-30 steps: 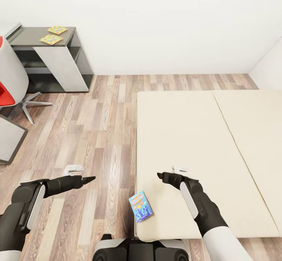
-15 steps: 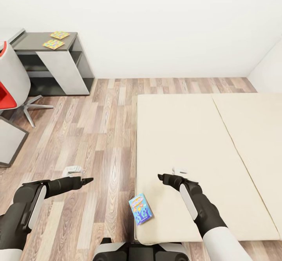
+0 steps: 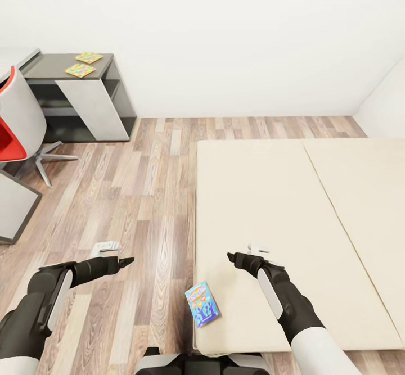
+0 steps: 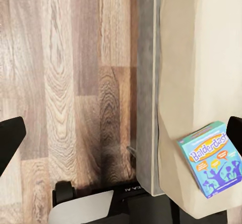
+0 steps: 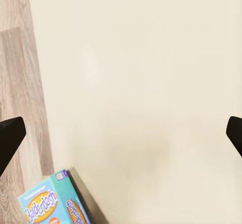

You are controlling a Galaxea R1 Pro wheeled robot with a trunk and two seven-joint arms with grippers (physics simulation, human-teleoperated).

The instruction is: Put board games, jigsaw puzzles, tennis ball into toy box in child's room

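Note:
A small blue board game lies flat on the near left corner of the bed, a cream mattress. It also shows at the mattress edge as the board game and the board game. My right gripper hovers open over the mattress, just beyond and to the right of the game. Over the wood floor to the left of the bed, my left gripper is open and holds nothing. Two jigsaw puzzles lie on the dark grey section of the table at the far left.
A red and white swivel chair stands by the table at the left edge. A grey slab juts in low on the left. Wood floor runs between table and bed. White walls close the room behind.
The whole picture has slid slightly downward, so the camera has moved. Both arms keep nearly the same pose and both grippers stay open. The board game has not moved on the bed.

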